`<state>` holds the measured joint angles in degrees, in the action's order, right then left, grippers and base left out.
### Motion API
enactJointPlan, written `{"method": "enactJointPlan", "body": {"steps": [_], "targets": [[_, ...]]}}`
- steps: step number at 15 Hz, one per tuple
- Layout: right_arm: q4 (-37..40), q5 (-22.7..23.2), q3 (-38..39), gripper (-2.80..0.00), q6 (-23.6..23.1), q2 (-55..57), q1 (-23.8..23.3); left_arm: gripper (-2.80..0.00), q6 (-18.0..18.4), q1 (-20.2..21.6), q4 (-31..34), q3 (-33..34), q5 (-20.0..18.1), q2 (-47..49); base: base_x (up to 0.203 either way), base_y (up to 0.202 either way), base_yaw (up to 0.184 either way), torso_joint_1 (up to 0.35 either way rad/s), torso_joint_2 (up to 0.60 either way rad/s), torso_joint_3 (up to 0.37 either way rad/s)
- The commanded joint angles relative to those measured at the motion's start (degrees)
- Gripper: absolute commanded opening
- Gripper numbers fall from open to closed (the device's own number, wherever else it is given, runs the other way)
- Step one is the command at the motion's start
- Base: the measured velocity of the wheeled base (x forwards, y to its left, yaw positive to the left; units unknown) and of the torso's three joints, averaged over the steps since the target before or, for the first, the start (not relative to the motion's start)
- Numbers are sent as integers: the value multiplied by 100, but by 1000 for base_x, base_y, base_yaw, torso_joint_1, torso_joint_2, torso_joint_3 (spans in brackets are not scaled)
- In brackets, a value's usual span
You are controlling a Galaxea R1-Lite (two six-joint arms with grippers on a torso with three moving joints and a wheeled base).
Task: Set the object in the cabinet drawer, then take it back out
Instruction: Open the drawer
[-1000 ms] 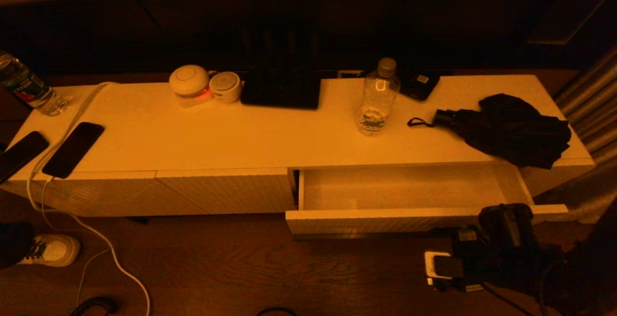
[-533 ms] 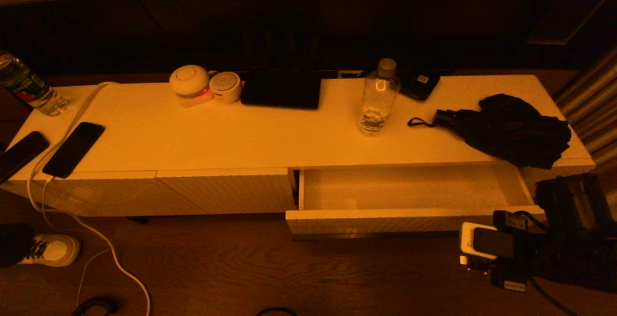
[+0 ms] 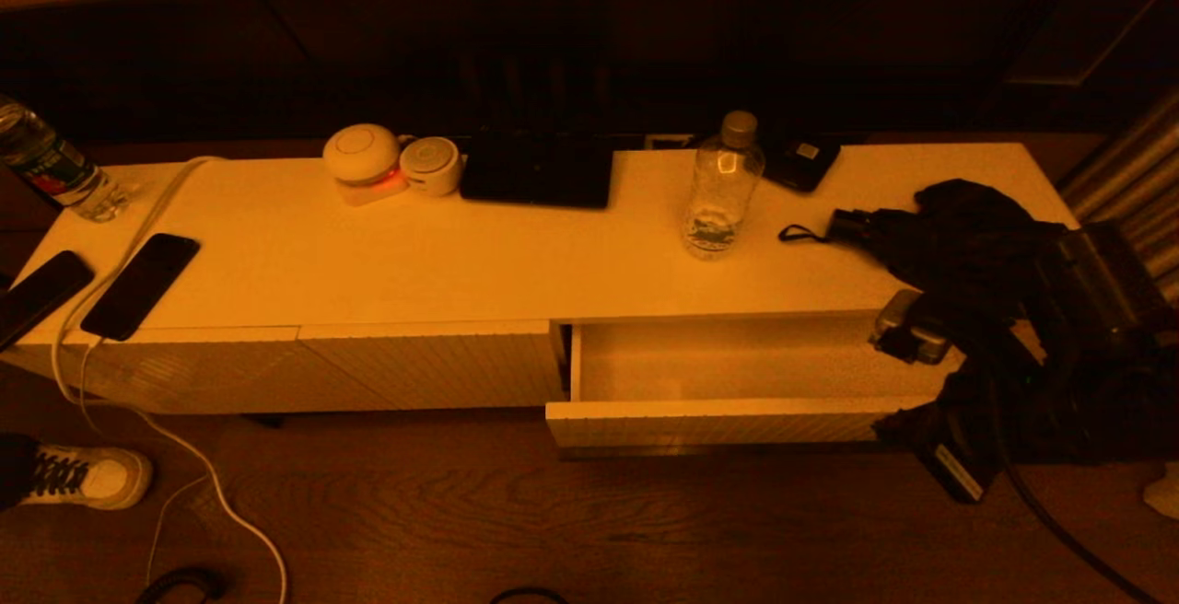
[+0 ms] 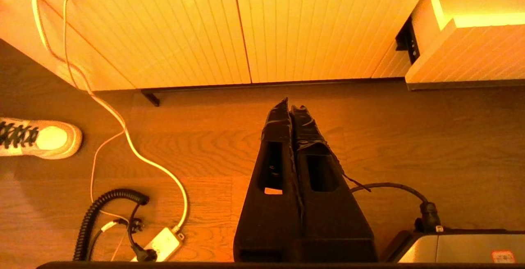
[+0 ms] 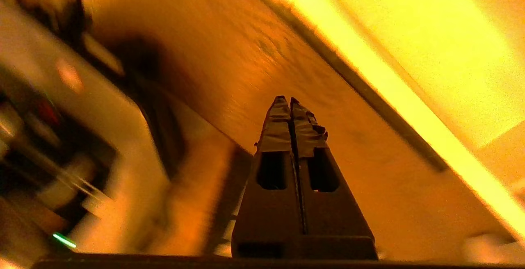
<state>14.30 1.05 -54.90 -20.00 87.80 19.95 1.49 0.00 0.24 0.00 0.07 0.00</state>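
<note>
The right arm (image 3: 1087, 328) has swung up from the floor. Now it sits at the right end of the open cabinet drawer (image 3: 737, 424), covering that corner.

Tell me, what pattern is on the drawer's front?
Fine ribs, close together, run across the drawer front. The left wrist view shows them best.
</note>
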Motion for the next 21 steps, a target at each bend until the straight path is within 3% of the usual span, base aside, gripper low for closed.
{"method": "enactJointPlan", "body": {"steps": [1, 3, 5, 10, 21], "targets": [[26, -64, -390, -280, 711, 617, 59, -280, 1, 0, 2, 0, 1, 0, 0, 0, 0, 0, 0, 0], [43, -285, -904, -280, 1518, 1114, 144, -280, 1, 0, 2, 0, 1, 0, 0, 0, 0, 0, 0, 0], [47, -410, -1039, -280, 1741, 1222, 172, -280, 1, 0, 2, 0, 1, 0, 0, 0, 0, 0, 0, 0], [112, -935, -2289, -280, 2664, 2383, 134, -280, 1, 0, 2, 0, 1, 0, 0, 0, 0, 0, 0, 0], [143, -1115, -2886, -280, 2747, 2866, -290, -280, 1, 0, 2, 0, 1, 0, 0, 0, 0, 0, 0, 0]]}}
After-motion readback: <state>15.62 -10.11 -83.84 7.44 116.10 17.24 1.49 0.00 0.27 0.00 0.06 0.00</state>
